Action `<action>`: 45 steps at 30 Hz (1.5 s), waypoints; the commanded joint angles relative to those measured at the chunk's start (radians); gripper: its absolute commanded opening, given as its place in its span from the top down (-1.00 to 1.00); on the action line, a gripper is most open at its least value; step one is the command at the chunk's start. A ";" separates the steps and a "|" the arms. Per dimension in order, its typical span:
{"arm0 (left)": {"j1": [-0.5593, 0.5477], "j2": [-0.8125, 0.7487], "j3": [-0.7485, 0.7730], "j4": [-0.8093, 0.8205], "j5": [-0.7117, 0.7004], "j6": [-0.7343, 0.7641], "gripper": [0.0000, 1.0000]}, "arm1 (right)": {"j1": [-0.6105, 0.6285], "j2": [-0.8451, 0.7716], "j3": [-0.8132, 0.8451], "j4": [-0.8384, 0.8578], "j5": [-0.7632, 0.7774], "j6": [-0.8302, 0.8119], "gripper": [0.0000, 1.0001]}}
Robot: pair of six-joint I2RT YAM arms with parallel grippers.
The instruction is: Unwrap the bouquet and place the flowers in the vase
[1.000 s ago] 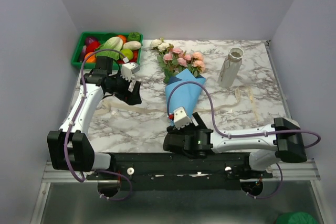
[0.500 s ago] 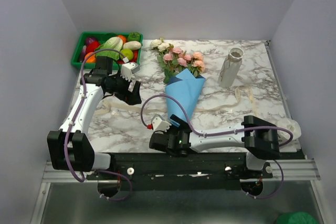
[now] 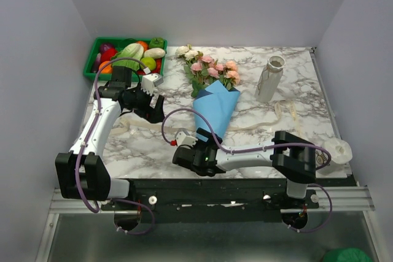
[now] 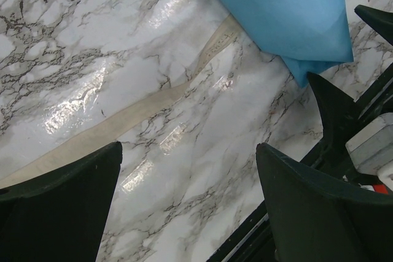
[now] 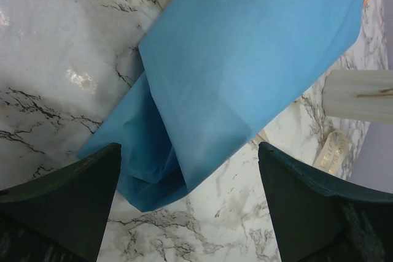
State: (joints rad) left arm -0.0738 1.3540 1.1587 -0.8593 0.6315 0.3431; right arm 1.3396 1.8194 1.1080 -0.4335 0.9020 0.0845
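The bouquet lies mid-table, its blue paper cone pointing toward me and the flowers fanned out at its far end. A loose beige ribbon trails across the marble on both sides of the cone. The vase stands upright to the right of the flowers. My right gripper is open right at the cone's tip, which lies between its spread fingers. My left gripper hovers open left of the cone, over bare marble and ribbon, holding nothing.
A green crate of toy vegetables sits at the back left, just beyond my left arm. A squat white cup stands at the near right beside my right arm's elbow. Ribbon also curls in front of the vase.
My right arm has folded and its wrist has slid left along the near edge, staying at the cone's tip. The white cup has come into view. The left arm has not moved.
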 commanded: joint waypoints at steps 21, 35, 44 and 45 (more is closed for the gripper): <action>0.016 0.004 -0.008 0.011 0.011 0.016 -0.97 | -0.105 0.058 -0.034 0.343 0.115 -0.275 -0.84; 0.017 -0.003 0.044 -0.023 0.005 0.022 -0.98 | -0.082 -0.202 -0.072 0.689 0.365 -0.331 -0.45; 0.017 -0.007 0.045 -0.018 0.019 0.013 -0.98 | -0.066 -0.434 -0.180 0.517 0.538 0.025 -0.79; 0.017 -0.006 0.047 -0.017 0.020 0.011 -0.97 | -0.059 -0.454 -0.165 0.328 0.540 0.120 -0.84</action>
State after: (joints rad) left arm -0.0608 1.3540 1.1835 -0.8646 0.6315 0.3550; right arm 1.2556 1.4281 0.9691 0.2047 1.3304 -0.1143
